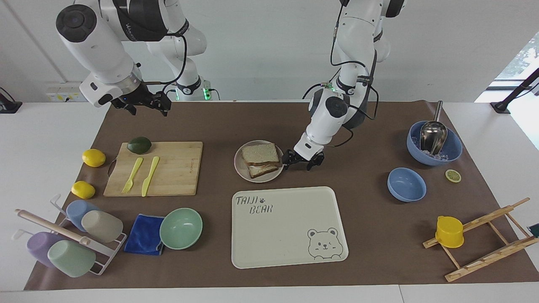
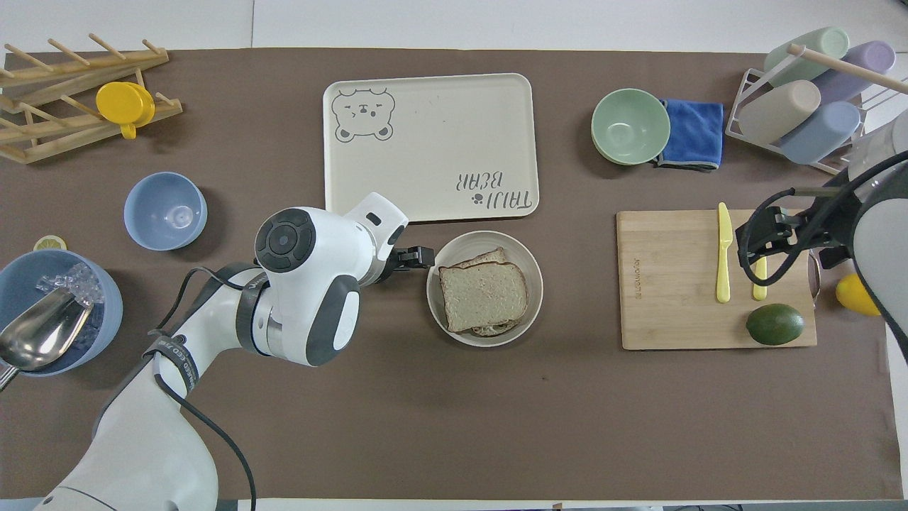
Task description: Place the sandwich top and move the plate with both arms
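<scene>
**A:** Start with the table [image 1: 379, 261]: what can't you see?

**B:** You see nearly all of it. In the overhead view the left arm [image 2: 298, 298] covers a patch of brown mat, and the right arm [image 2: 883, 234] is cut off at the frame's edge, hiding part of a lemon [image 2: 851, 297] beside the cutting board [image 1: 168, 168].

**A:** And the plate?

**B:** The plate [image 1: 241, 170] sits mid-table, nearer the robots than the bear tray [image 1: 290, 235]. The sandwich top [image 1: 260, 153] lies on the stack; you can only glimpse the filling under it at the edge.

**A:** The claws?

**B:** The left claw [image 1: 300, 160] sits low just beside the plate's rim, toward the left arm's end, fingers spread and holding nothing. You can't tell if it touches the rim. The right claw [image 1: 145, 103] hangs over the cutting board, spread wide and empty too.
</scene>
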Available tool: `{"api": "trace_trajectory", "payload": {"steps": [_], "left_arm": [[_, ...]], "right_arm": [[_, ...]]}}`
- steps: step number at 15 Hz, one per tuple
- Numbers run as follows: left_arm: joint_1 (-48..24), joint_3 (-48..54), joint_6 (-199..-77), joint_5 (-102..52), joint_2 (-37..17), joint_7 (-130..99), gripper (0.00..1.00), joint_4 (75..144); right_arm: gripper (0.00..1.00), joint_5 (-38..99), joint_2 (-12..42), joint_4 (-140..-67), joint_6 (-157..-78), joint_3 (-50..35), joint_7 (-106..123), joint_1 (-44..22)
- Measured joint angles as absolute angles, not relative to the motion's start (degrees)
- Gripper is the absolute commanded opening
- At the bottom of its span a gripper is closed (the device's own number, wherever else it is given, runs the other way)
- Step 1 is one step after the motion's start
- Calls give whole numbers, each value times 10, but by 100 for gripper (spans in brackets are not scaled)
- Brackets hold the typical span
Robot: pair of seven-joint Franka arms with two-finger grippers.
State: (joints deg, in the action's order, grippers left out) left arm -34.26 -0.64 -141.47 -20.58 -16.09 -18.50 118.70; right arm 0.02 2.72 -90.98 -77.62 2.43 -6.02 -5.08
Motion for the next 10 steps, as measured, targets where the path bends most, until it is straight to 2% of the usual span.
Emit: {"api": "trace_trajectory", "payload": {"steps": [8,9,10], "left_arm": [[-363,-6,-1382,-219,-160,-185,99,1187],[-363,-6,-1375,-219,-159,-185,98,1187],[-364,-6,-1371,-219,-158,-185,93,1187]], "right_arm": [[100,0,-2,-942,-791,36,-41,-13],[100,0,-5,-944,-791,35,-41,-15],[100,0,-8,-946,-791,35,-41,-17]]}}
